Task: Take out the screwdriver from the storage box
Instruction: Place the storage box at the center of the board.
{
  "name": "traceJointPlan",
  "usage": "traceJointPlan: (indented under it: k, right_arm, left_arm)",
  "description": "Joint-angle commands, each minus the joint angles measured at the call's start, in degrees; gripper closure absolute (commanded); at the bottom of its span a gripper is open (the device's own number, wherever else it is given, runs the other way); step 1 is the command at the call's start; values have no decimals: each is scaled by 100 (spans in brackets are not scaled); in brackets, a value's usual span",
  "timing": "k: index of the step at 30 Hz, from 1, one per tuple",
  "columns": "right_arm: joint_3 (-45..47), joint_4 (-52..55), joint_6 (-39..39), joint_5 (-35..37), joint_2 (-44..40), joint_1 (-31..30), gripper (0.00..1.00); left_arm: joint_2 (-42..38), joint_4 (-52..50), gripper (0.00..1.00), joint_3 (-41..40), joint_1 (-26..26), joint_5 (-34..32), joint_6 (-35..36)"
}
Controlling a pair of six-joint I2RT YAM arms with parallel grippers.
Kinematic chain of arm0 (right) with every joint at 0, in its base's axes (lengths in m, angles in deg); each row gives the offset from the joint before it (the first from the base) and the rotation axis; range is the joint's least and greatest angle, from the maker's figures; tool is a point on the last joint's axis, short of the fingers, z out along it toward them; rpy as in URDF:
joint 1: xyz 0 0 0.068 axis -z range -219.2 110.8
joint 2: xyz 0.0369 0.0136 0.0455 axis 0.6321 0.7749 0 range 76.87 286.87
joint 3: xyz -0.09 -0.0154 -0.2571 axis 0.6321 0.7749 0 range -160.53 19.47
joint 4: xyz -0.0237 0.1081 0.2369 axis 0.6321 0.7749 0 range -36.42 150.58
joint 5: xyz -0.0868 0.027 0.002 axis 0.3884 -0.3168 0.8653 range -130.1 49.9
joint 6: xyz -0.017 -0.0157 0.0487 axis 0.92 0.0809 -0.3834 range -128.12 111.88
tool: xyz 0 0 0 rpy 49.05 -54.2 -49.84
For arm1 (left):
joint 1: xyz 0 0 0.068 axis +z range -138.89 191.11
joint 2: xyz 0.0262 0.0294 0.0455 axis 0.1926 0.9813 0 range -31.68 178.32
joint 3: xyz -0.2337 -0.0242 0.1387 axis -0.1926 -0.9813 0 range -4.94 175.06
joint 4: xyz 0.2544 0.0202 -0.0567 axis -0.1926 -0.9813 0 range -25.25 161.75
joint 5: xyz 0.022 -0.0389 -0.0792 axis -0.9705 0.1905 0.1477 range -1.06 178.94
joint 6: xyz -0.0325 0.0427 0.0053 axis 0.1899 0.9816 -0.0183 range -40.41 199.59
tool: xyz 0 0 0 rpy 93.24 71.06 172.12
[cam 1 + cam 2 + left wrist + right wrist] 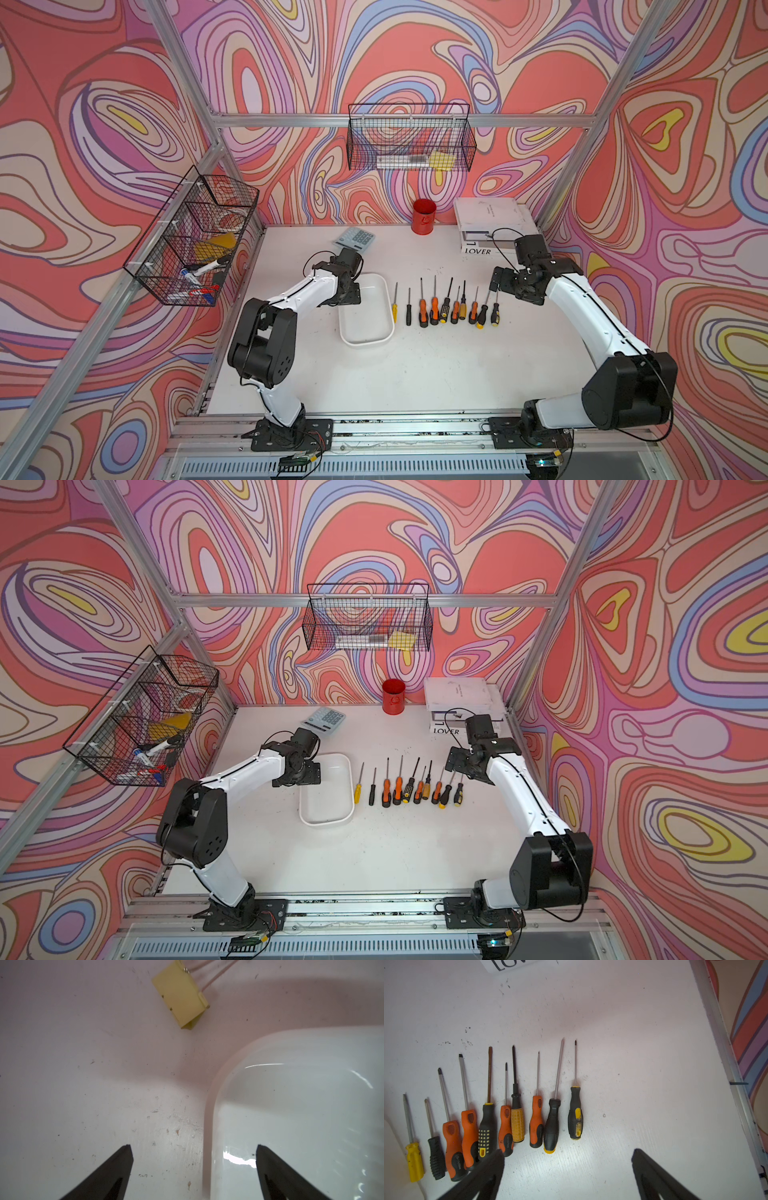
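Note:
The white storage box [365,343] [326,824] lies on the table left of centre, and the part of its inside that shows holds nothing. Several screwdrivers [434,309] [398,791] [536,1122] lie in a row on the table right of the box, tips pointing away. My left gripper [193,1146] [348,293] hangs open over the box's far left rim [209,1126], one finger over the table and one over the box's inside. My right gripper [568,1151] [498,283] is open and empty above the table at the row's right end, by the black-and-yellow screwdriver [575,1113].
A grey calculator [355,240], a red cup [424,216] and a stack of white books [490,224] stand along the back. Black wire baskets hang on the back wall [409,137] and the left wall [195,237]. A small yellow binder clip lies beyond the left gripper.

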Motion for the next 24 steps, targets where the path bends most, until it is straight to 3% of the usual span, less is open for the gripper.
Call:
traceJointPlan:
  k: [1, 7, 12, 19, 22, 24]
  right_arm:
    - [152, -351, 133, -170, -244, 17, 2]
    - [762, -1454, 311, 136, -921, 13, 2]
    - [1781, -2973, 876, 390, -1630, 15, 2]
    - [2982, -4925, 1464, 883, -2119, 13, 2]
    - [3333, -5491, 1835, 1040, -2067, 11, 2]
    - [3552, -5813, 2036, 1199, -1935, 12, 2]
  left_arm:
    - [-711, -226, 1, 161, 6, -376, -97]
    - [-2565, 863, 1, -692, 7, -1084, 42]
    - [-3928, 2817, 1, -2133, 6, -2192, 909]
    - [-4643, 5793, 1, -4015, 14, -2924, 2979]
    - [-4447, 6542, 1, -4620, 6, -3421, 3167]
    - [-4298, 6995, 1, -4840, 6, -3420, 3119]
